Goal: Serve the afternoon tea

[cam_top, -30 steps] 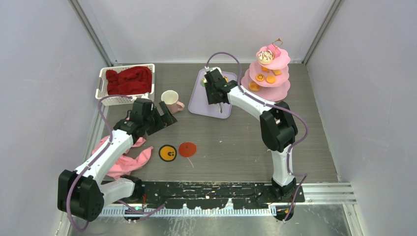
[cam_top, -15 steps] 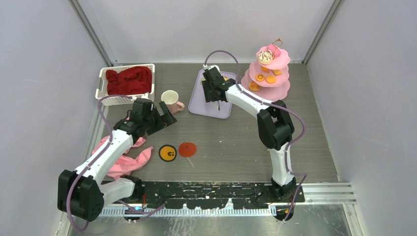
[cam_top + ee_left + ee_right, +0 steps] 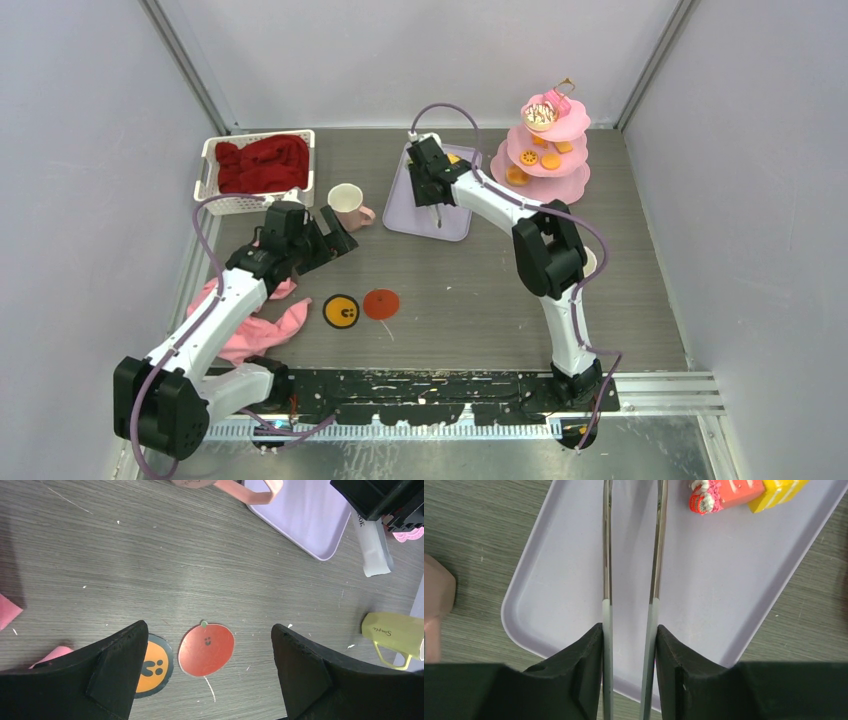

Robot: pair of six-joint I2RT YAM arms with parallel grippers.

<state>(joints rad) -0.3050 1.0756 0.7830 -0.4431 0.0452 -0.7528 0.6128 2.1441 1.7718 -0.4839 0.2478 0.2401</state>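
While pinching the tweezers [image 3: 606,555] in the right claw [image 3: 629,630], edges farther over the tray [image 3: 734,580], closing on the red cake [image 3: 724,492] and yellow cake [image 3: 781,490] at its far end; holds left claw [image 3: 210,627] wide near the mug [image 3: 347,203].

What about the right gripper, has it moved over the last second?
Yes. In the top view the right gripper has shifted up and left, farther from its base, toward the tray's far left corner.

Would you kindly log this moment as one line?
right gripper: shut on tweezers over tray | left gripper: open, empty | toy cakes: on tray
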